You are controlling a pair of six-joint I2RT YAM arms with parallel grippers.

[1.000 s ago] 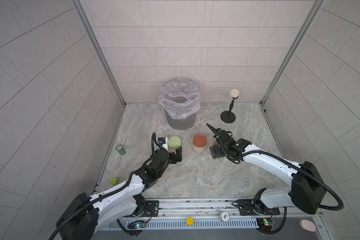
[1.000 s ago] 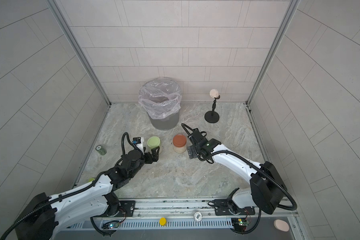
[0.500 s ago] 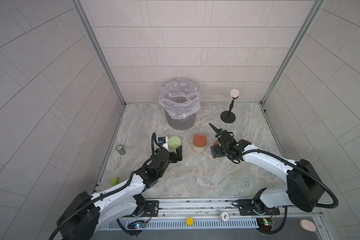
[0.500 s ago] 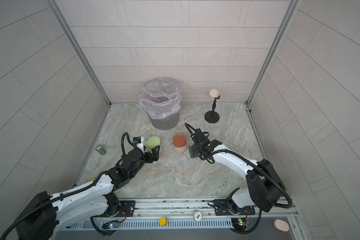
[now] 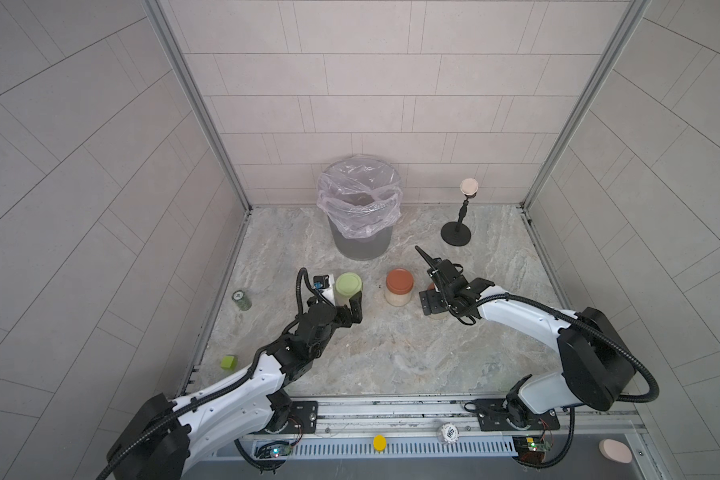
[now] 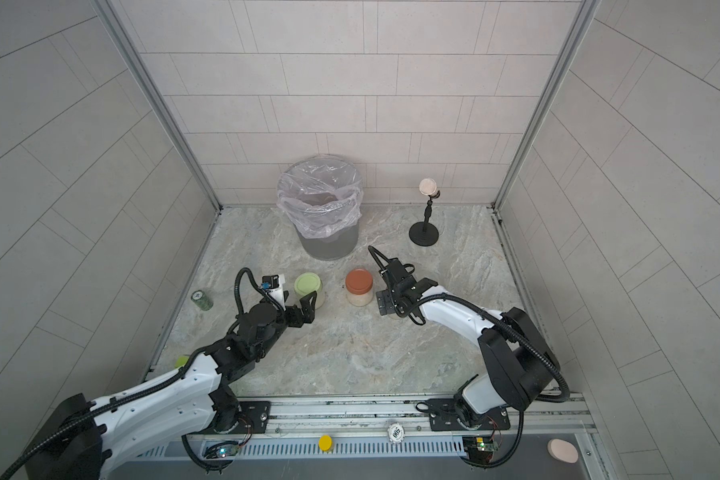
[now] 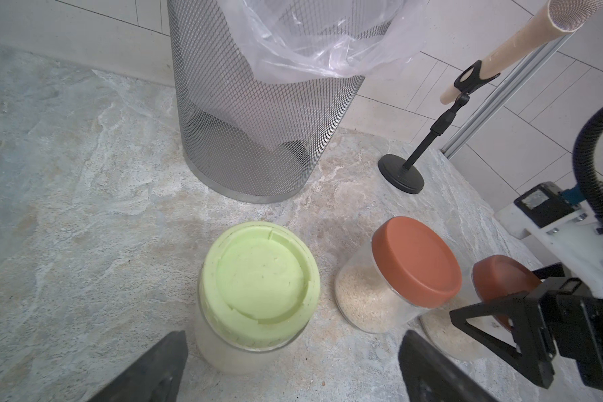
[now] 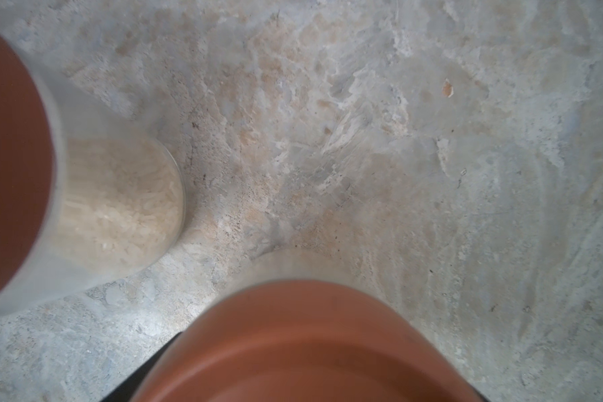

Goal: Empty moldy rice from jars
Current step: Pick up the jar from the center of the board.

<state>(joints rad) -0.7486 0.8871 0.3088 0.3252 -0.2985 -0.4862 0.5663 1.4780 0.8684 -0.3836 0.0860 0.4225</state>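
Note:
Three clear glass jars of moldy rice stand in a row on the stone floor. The pale-green-lidded jar sits just ahead of my left gripper, which is open and astride its near side without touching it. The middle rust-red-lidded jar stands free. My right gripper points down over the third jar, shut on its rust-red lid. From above, the gripper hides most of that jar.
A grey mesh bin with a clear liner stands behind the jars. A black stand holding a beige tube is at the back right. A small dark green can and a green cube lie by the left wall.
My right gripper's jaws have narrowed onto the third jar's lid after settling lower over it. The left arm has shifted slightly; the other two jars have not moved.

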